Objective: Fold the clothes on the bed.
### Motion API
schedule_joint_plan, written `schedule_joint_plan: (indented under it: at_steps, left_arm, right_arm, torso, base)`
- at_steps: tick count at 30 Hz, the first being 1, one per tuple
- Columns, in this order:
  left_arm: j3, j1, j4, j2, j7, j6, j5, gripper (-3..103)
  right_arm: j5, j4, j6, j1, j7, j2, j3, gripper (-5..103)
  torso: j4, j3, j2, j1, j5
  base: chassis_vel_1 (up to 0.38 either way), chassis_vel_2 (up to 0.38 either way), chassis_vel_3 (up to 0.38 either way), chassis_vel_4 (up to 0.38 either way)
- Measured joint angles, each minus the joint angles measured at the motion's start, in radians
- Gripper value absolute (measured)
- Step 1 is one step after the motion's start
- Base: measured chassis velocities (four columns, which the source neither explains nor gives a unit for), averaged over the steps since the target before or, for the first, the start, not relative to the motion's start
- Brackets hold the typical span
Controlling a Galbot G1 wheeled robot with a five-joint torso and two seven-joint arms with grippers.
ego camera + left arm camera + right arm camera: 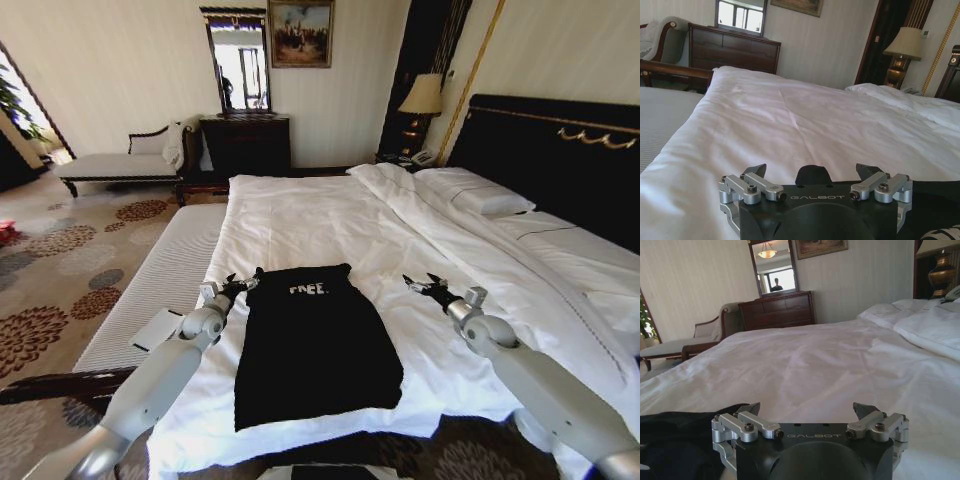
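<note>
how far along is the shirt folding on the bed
Partly done, it seems: the black T-shirt lies on the white duvet as a narrow rectangle with no sleeves sticking out, so the sides look folded in. In hand: nothing is gripped. The left gripper sits open at its upper left corner, the right gripper open over bare duvet. Left: probably folding it across its length.

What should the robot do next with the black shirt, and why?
Probably lower the left gripper onto the near top corner of the black T-shirt and pinch it. The shirt lies on the white duvet as a narrow strip, sides seemingly folded in. Both the left and right gripper are open, one at each side of its top edge, holding nothing.
</note>
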Motion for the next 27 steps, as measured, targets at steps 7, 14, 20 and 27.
schedule_joint_plan:
  at_steps: [7,14,20,27]
  left_arm:
    - [0.026,-0.066,0.073,-0.013,0.019,0.017,-0.066,100]
    - [0.058,-0.122,0.182,-0.059,0.051,0.028,-0.108,100]
    - [0.06,-0.133,0.212,-0.08,0.061,0.032,-0.116,100]
    - [0.06,-0.141,0.247,-0.096,0.07,0.032,-0.119,100]
  right_arm:
    - [0.119,-0.161,-0.059,0.242,-0.052,0.092,-0.233,100]
    - [0.225,-0.363,-0.112,0.44,-0.111,0.21,-0.403,100]
    - [0.262,-0.445,-0.138,0.513,-0.143,0.25,-0.449,100]
    - [0.284,-0.534,-0.183,0.556,-0.192,0.292,-0.474,100]
  torso:
    - [0.0007,0.0,0.0,0.0,-0.0001]
    - [0.0003,0.0,0.0,0.0,-0.0003]
    - [0.0004,0.0,0.0,0.0,-0.0004]
    - [0.0002,0.0,0.0,0.0,-0.0001]
  base:
    - [0.0,0.0,0.0,0.0]
    - [0.0,0.0,0.0,0.0]
    - [0.0,0.0,0.0,0.0]
    - [0.0,0.0,0.0,0.0]
